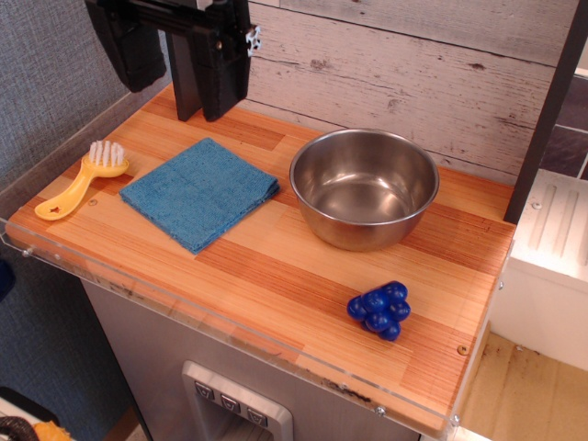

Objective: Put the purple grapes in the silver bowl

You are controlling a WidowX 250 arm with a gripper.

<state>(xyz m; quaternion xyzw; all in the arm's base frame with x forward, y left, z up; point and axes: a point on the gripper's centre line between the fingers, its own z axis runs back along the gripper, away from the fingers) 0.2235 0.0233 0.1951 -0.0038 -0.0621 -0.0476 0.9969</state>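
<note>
Pictured from above and slightly to one side: wooden surface of striped orange-brown planks, edged in clear plastic, set against a whitewashed plank wall. Taken as the landmark, the silver bowl, round, shiny, upright and holding nothing, standing toward the back of the surface. In front of the bowl and a little to its right in the picture, well apart from it and near the front edge, the purple grapes, a small cluster of glossy deep-blue balls resting on the wood, touching nothing else. Just beside the bowl on its left in the picture, a flat folded blue cloth, lying at an angle, its nearest corner close to the bowl's wall but not seen touching it. Farther left of the bowl, beyond the cloth, a yellow brush with white bristles, handle pointing toward the front left corner. Behind and left of the bowl, hanging above the back of the surface, the black claw, its two dark fingers pointing down, set narrowly apart with nothing between them, well away from the grapes. Below the front edge, a grey panel with buttons.
</note>
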